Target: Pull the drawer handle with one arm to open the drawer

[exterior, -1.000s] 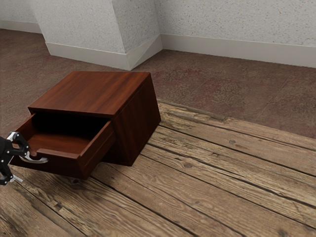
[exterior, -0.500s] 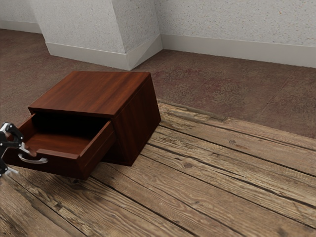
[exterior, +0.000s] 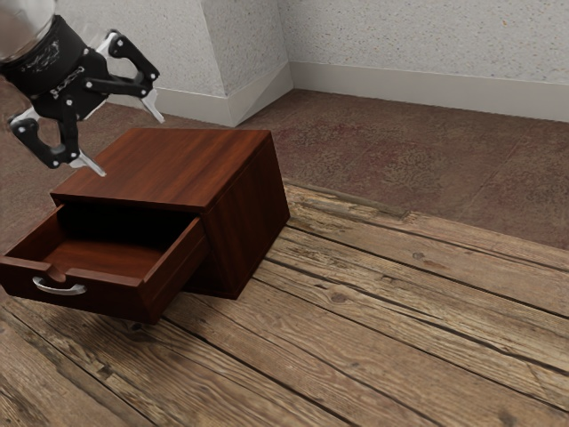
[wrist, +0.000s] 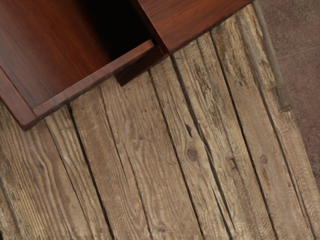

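Note:
A dark red wooden cabinet (exterior: 191, 169) stands on the plank floor at the exterior view's left. Its drawer (exterior: 107, 258) is pulled well out, with a silver handle (exterior: 59, 286) on its front. My gripper (exterior: 123, 140) hangs high above the cabinet's top, near the upper left, open with its fingers spread wide and nothing between them. It is far from the handle. In the wrist view the drawer's side wall (wrist: 90, 82) and the cabinet's corner (wrist: 190, 20) show above bare planks.
Weathered wooden planks (exterior: 373, 338) cover the floor to the right of the cabinet. A brown carpet (exterior: 427, 160) lies behind, and a white wall column (exterior: 178, 53) stands behind the cabinet.
My gripper let go of the handle and rose from the drawer front at the lower left to high above the cabinet. The drawer stayed pulled out.

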{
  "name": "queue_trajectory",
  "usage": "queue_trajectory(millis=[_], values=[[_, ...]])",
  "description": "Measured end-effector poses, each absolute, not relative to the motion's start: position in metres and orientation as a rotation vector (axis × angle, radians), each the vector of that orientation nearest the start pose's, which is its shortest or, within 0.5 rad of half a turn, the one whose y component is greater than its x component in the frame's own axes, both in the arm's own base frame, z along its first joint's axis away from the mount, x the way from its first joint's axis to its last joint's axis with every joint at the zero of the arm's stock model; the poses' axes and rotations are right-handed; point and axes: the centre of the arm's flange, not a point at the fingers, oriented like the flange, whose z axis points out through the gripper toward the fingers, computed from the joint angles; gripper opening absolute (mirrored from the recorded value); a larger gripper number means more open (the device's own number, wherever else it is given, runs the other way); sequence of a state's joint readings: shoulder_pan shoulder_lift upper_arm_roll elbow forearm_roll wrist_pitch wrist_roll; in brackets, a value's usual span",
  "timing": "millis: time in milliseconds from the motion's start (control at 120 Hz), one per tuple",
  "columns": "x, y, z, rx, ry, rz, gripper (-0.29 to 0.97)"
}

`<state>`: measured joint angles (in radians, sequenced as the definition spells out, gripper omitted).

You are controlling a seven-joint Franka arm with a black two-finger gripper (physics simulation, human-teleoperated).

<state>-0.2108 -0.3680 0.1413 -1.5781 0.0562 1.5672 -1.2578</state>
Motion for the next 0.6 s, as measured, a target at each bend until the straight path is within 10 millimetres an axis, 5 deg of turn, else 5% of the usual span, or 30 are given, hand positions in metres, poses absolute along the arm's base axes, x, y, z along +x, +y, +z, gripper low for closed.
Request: queue_trajectory(millis=[250,600], values=[[0.437,-0.024,0.715,-2.647,-1.846,-0.163,0.67],[0.467,-0.016,0.695,-2.520,-1.960,-0.095,0.68]])
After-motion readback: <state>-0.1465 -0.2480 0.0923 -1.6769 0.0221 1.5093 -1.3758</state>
